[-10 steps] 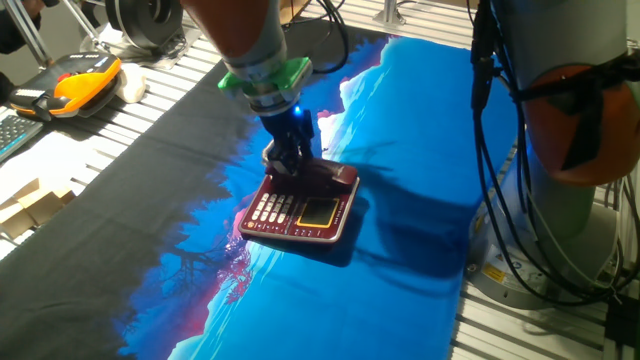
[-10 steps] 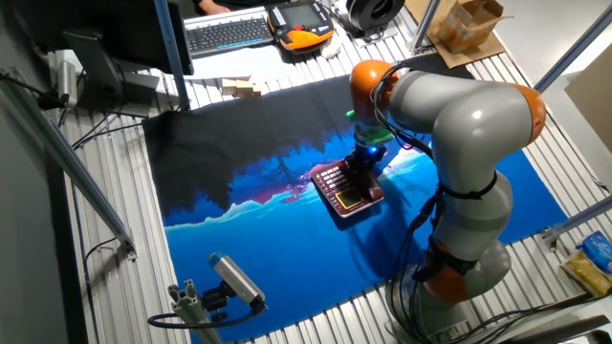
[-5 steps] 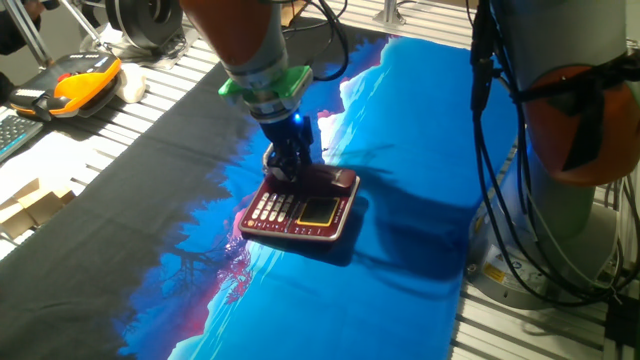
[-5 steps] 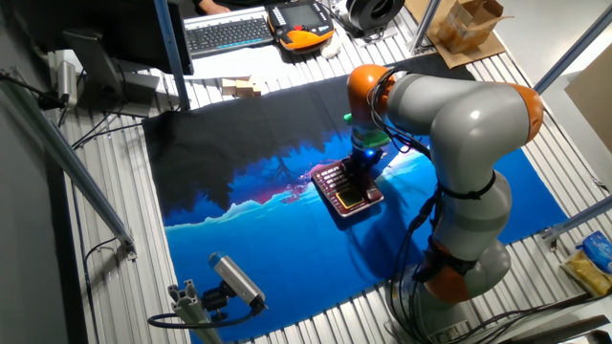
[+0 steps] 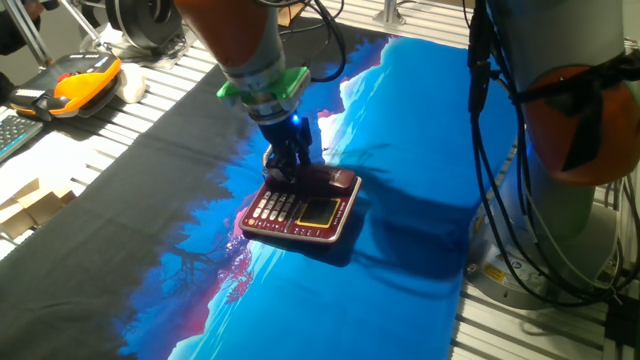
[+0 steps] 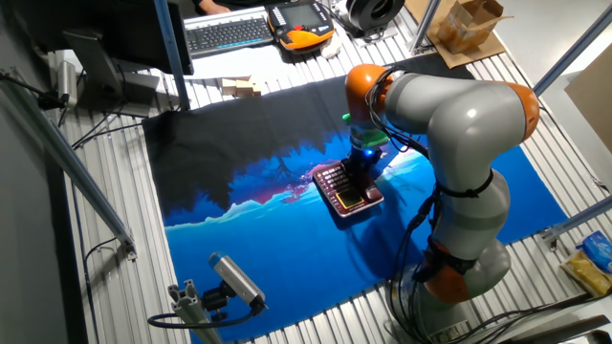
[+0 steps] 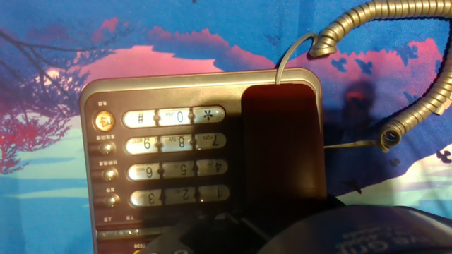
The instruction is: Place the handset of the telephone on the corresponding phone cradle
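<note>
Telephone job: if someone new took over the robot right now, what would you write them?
Gripper: low over the handset; it grips the handset.
Handset: lying along the telephone, on the cradle side beside the keypad, apparently seated.
Cord: coiled on the blue mat past the phone's end.
Done: handset brought onto the phone.
Left: confirm it sits flat, release it, lift the arm clear.

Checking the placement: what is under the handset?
The handset lies on the telephone beside the keypad, covering the phone cradle, which cannot be seen.
</note>
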`<state>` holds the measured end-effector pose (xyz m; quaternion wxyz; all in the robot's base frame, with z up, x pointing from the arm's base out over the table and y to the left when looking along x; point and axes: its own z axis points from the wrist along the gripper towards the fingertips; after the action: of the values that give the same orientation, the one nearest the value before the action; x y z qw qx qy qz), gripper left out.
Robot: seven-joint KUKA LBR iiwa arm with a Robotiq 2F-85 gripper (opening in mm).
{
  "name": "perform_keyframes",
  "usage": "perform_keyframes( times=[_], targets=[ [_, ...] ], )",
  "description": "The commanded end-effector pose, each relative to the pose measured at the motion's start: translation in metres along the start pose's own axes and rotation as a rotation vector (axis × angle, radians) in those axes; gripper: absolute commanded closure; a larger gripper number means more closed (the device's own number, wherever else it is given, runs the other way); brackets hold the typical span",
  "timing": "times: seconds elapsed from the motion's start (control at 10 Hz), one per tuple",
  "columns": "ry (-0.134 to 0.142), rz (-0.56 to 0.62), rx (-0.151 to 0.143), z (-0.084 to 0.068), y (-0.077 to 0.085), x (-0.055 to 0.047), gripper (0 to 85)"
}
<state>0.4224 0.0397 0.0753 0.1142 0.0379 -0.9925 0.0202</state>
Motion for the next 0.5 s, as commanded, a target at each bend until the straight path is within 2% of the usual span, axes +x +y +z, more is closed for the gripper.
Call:
perform_keyframes(
  times=[0.0, 0.2, 0.3, 0.4],
  targets=[
    [-0.001, 0.000, 0.000, -0.0008, -0.0004, -0.0003, 85.0],
    [-0.004, 0.014, -0.005, -0.0012, -0.0001, -0.0003, 85.0],
    [-0.005, 0.024, -0.002, -0.0015, 0.0005, -0.0001, 68.0],
    [-0.005, 0.030, -0.001, -0.0018, 0.0010, 0.0000, 68.0]
  ],
)
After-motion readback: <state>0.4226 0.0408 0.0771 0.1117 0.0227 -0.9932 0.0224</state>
